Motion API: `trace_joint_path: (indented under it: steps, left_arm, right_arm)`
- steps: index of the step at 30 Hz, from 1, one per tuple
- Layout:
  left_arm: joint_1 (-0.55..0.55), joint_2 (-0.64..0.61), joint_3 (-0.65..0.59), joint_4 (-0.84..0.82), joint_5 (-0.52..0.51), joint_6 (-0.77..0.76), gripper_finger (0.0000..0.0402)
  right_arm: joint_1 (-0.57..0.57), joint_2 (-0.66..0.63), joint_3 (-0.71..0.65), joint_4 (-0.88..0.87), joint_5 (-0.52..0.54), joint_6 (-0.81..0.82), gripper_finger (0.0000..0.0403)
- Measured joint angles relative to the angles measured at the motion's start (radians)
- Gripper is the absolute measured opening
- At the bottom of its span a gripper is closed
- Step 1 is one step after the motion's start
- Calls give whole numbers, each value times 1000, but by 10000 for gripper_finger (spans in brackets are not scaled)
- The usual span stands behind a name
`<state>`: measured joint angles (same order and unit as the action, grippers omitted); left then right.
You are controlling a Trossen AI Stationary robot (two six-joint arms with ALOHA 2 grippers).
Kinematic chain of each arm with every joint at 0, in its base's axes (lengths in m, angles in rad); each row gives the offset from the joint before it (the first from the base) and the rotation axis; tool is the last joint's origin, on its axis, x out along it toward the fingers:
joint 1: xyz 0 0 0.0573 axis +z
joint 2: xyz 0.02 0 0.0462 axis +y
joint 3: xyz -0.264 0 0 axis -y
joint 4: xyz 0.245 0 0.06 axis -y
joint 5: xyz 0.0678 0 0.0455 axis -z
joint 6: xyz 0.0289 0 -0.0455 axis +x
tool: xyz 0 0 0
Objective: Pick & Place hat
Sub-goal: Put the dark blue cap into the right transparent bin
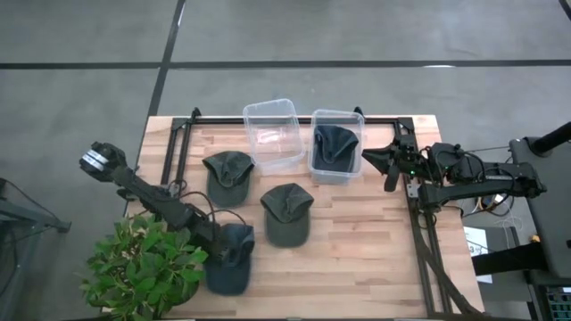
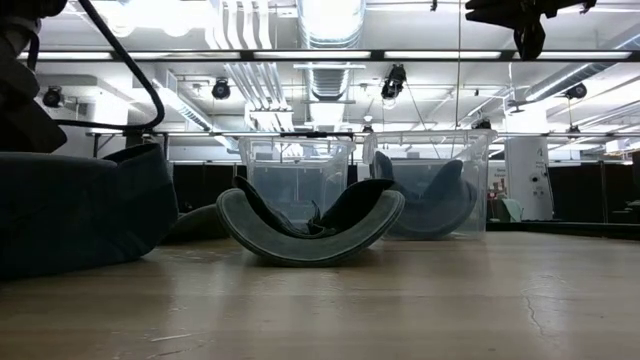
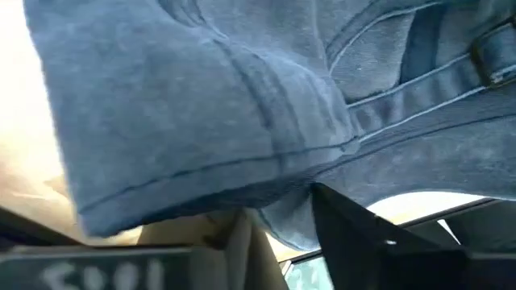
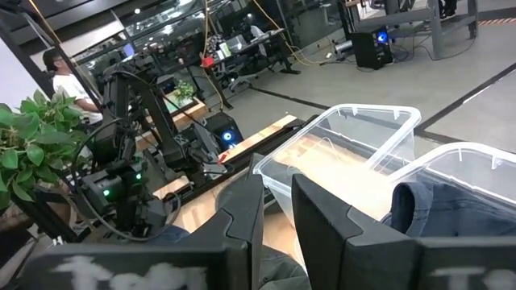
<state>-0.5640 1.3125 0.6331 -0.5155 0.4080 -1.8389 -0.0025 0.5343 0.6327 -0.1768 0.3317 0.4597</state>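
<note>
Left wrist view, nearest item: dark blue cap (image 3: 242, 105), soft washed cloth with raised seams and a strap with a buckle at one side. It fills the frame, and its lower edge hangs down between the fingers (image 3: 355, 234) of the left gripper (image 3: 278, 234). The jaws stand a little apart with cloth between them; whether they press on it cannot be told.

High view: the same cap (image 1: 230, 259) lies at the near left edge of the wooden table (image 1: 366, 259), beside a potted plant (image 1: 143, 267), with the left gripper (image 1: 212, 244) touching its left side.

Further from those jaws:
- green cap (image 1: 286, 214), mid-table, upside down.
- second green cap (image 1: 227, 176), behind it to the left.
- clear plastic bin (image 1: 272, 134), nothing seen inside.
- second clear bin (image 1: 336, 145), holding a dark cap (image 1: 335, 147).

Right gripper (image 1: 379, 160): raised off the table just right of the second bin, touching nothing. Right wrist view shows its fingers (image 4: 242, 209) close together with a narrow gap, nothing between them. A person (image 4: 64, 80) sits in the room beyond.
</note>
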Motion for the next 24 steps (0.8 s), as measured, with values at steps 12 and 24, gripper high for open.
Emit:
trace_joint_path:
  steps: [12, 24]
  left_arm:
    - [0, -6, 2, 27, -6, 5, 7]
    - [-1, -54, 148, -106, -118, 63, 7]
  right_arm:
    - [0, 0, 0, 0, 0, 0, 63]
    - [0, 0, 0, 0, 0, 0, 63]
